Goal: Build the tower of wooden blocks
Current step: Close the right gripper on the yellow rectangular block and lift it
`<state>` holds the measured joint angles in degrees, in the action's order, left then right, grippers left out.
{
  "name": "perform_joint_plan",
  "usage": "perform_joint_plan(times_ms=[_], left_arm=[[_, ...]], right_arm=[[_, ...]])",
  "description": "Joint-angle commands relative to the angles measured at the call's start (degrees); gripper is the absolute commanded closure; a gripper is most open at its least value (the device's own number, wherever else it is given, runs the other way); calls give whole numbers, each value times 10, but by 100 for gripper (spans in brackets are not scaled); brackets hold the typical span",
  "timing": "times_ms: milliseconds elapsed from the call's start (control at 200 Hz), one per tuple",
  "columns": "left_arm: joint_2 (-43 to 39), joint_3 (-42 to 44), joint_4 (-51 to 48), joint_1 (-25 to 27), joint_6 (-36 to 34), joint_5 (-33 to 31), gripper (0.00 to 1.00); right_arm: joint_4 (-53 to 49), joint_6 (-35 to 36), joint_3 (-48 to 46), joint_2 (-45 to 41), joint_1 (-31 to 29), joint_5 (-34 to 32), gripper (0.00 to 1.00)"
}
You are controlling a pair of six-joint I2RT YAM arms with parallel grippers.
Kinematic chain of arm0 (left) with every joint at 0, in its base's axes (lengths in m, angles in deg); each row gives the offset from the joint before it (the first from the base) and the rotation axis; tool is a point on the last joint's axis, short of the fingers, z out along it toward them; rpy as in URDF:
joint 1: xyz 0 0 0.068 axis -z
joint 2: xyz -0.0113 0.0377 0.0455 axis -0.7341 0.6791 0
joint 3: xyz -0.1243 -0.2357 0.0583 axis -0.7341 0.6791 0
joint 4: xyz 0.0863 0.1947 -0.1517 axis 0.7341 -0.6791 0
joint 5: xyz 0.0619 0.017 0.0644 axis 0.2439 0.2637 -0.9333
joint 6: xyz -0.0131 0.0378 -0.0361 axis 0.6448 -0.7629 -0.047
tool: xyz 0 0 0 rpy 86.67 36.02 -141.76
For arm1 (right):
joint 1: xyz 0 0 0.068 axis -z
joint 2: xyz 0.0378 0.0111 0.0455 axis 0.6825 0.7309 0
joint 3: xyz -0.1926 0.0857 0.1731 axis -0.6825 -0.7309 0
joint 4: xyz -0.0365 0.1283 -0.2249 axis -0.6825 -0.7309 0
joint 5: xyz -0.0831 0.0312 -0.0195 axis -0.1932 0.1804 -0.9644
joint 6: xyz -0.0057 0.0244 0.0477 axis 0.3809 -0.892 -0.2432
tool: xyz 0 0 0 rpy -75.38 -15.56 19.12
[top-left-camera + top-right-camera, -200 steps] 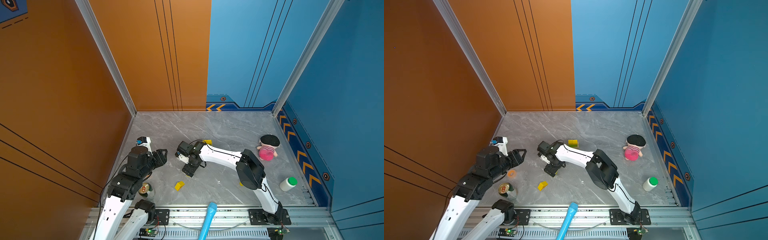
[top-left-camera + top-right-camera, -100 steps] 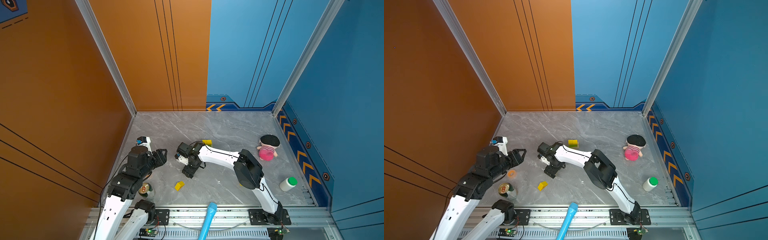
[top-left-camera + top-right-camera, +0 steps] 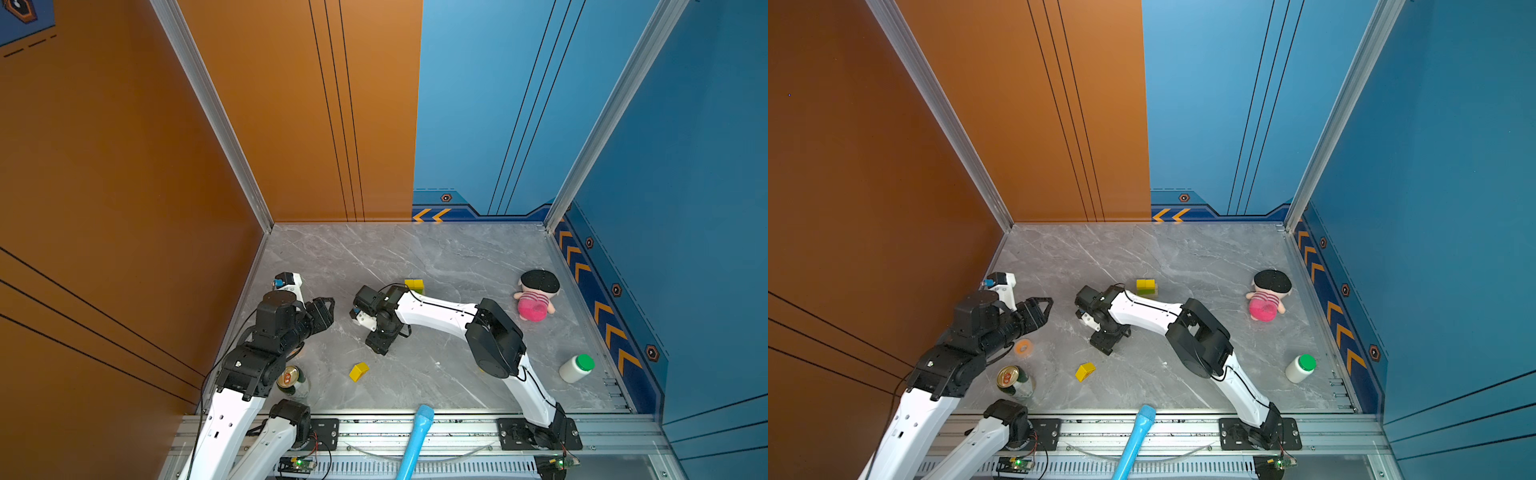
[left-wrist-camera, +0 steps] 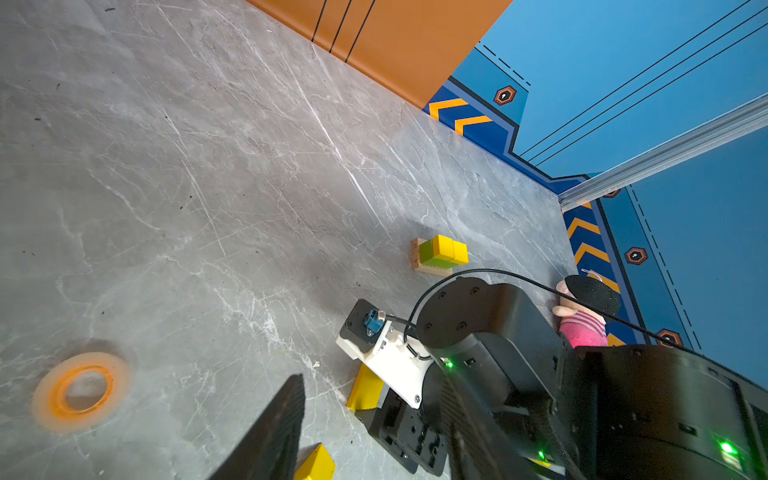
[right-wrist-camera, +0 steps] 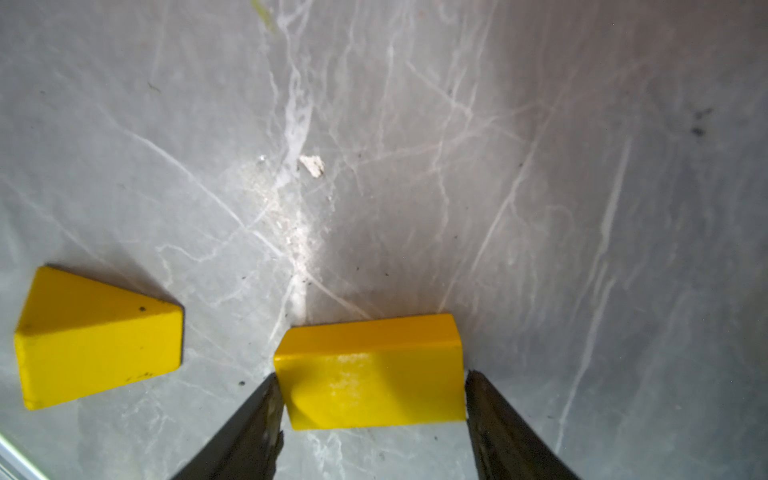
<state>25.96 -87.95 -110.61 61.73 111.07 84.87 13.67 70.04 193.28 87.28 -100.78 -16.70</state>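
The tower (image 3: 414,286) (image 3: 1145,286) (image 4: 440,255) stands mid-table: a tan plank, a green bar and yellow cubes on top. My right gripper (image 5: 370,376) (image 3: 380,343) points down at the table left of it. Its fingers (image 5: 249,424) press both ends of a yellow bar (image 5: 370,365) (image 4: 365,388) lying flat; in both top views the bar is hidden under the gripper. A yellow roof-shaped piece (image 3: 358,371) (image 3: 1085,371) (image 5: 95,336) lies loose nearer the front. My left gripper (image 3: 326,309) (image 3: 1044,309) hovers open and empty at the left.
A drink can (image 3: 291,378) (image 3: 1013,380) stands front left beside my left arm, with an orange tape ring (image 3: 1022,347) (image 4: 81,390) next to it. A plush doll (image 3: 534,295) and a white bottle (image 3: 575,368) with a green cap sit at the right. A blue tube (image 3: 415,440) crosses the front rail.
My right gripper's jaws have narrowed onto the ends of the yellow bar, and its wrist has lowered slightly. The left arm has not moved.
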Motion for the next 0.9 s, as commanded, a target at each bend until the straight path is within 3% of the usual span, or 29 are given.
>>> perform_joint_plan(times_ms=[0,345,896], left_arm=[[-3,-13,-2,-7,-11,4,45],[-5,-11,2,-8,-10,10,45],[-4,-16,14,-11,-23,11,45]], right_arm=[[-5,2,7,7,-1,-2,35],[-23,-41,18,-9,-6,-31,46],[-97,-193,92,-46,10,-35,47]])
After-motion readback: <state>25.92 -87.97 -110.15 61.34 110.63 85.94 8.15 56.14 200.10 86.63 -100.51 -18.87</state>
